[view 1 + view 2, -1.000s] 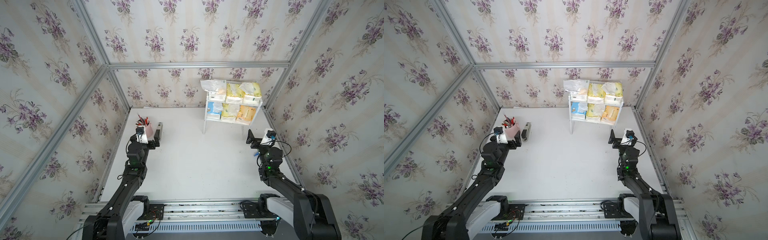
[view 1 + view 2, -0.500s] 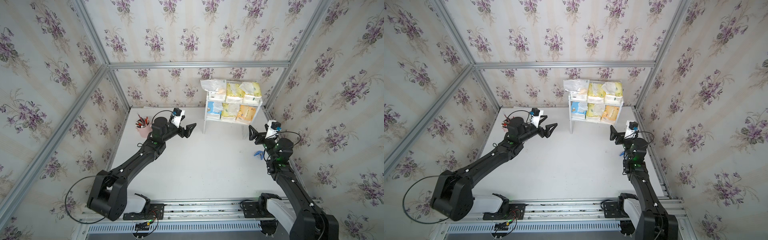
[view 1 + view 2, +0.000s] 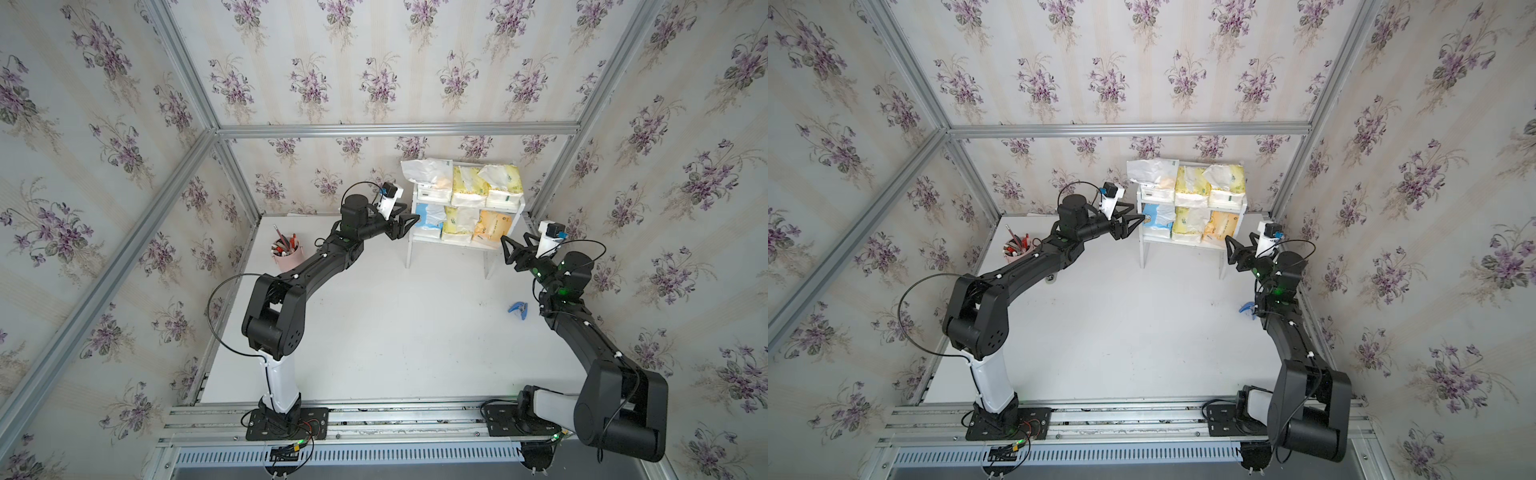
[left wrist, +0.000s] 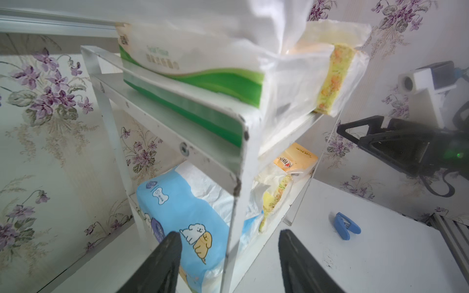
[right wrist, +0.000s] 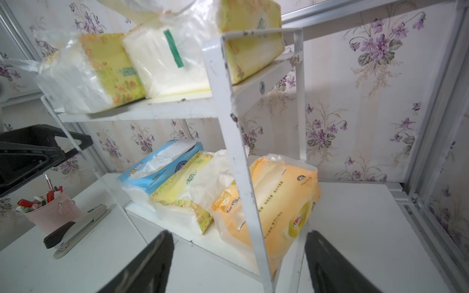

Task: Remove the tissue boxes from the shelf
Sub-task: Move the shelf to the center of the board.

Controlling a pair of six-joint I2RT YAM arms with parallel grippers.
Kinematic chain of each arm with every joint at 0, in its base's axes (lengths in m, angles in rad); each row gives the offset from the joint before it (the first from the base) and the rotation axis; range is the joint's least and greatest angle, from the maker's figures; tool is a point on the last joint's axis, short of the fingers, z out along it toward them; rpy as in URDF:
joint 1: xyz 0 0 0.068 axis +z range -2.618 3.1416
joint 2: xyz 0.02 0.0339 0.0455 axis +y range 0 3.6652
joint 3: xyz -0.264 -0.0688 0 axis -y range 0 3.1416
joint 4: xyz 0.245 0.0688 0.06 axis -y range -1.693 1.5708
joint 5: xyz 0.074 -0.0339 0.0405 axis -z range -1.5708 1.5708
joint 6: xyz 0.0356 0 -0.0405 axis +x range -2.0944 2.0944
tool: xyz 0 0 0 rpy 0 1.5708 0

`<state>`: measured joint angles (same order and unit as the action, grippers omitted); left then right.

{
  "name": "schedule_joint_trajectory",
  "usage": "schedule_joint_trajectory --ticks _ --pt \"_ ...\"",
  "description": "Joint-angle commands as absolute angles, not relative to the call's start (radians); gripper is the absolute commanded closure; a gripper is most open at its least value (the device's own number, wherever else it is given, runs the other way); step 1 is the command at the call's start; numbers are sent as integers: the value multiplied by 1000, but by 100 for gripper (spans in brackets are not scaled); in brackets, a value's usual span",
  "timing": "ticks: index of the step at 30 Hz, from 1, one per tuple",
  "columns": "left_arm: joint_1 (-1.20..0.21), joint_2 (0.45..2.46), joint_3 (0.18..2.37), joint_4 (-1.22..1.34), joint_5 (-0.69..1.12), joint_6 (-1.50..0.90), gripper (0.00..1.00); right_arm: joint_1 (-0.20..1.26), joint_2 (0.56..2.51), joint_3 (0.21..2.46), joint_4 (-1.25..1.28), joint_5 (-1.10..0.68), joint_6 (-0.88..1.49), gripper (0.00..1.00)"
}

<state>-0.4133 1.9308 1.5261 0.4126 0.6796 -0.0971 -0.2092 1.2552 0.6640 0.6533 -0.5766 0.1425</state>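
Tabletop (image 3: 395, 332) viewed from the rail side, with the far wall as twelve o'clock. White shelf (image 3: 408, 254) stands at one o'clock with its back to that wall. Its right side is near the corner post (image 3: 552, 174), with a thin strip of table between them.

All six tissue packs sit on the shelf. On the upper board, from nine to three:
- white pack (image 3: 428, 172), its loose wrap hanging past the shelf's left edge
- mid yellow pack (image 3: 467, 187)
- end yellow pack (image 3: 505, 185)

On the lower board, in the same order:
- blue pack (image 3: 430, 217)
- low yellow pack (image 3: 459, 224)
- orange pack (image 3: 494, 226), which bulges at the board's right end in the right wrist view

Left claw (image 3: 409, 212) extends from eight o'clock to the shelf's left front corner, level with the lower board. Its jaws stand apart and hold nothing. In the left wrist view the claw (image 4: 229, 234) straddles the front upright. One finger (image 4: 162, 261) lies over the blue pack's end at the open side, and the other is out in front. I cannot tell whether it touches the wrap.

Right claw (image 3: 513, 239) hovers near the right front corner, coming from four o'clock. Its jaws are wide apart and empty. In its wrist view the upright and the orange pack show between them.

Pink cup (image 3: 288, 262) sits at ten o'clock by the left wall, just beside the left arm. A stapler (image 5: 76, 229) lies next to the cup. Blue clip (image 3: 518, 309) lies at three o'clock, close to the right arm. Between the arms, white table runs from the shelf's legs down to the rail (image 3: 374, 415) at six.
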Motion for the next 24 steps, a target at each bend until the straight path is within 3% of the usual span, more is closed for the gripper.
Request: schedule_joint_trajectory --ticks 1,6,10,17,24 --pt "-416 1971 1592 405 739 -108 49 -210 1298 711 704 -625 166 23" --pt "-415 2004 1647 390 765 -118 71 -209 1358 769 709 -636 172 32" --pt "-416 2005 1651 387 760 -116 84 -210 1401 816 690 -685 176 48" --pt "-415 1962 1606 392 755 -109 94 -207 1410 814 686 -716 175 75" --pt "-413 1836 1475 417 727 -83 98 -158 1381 828 575 -733 100 87"
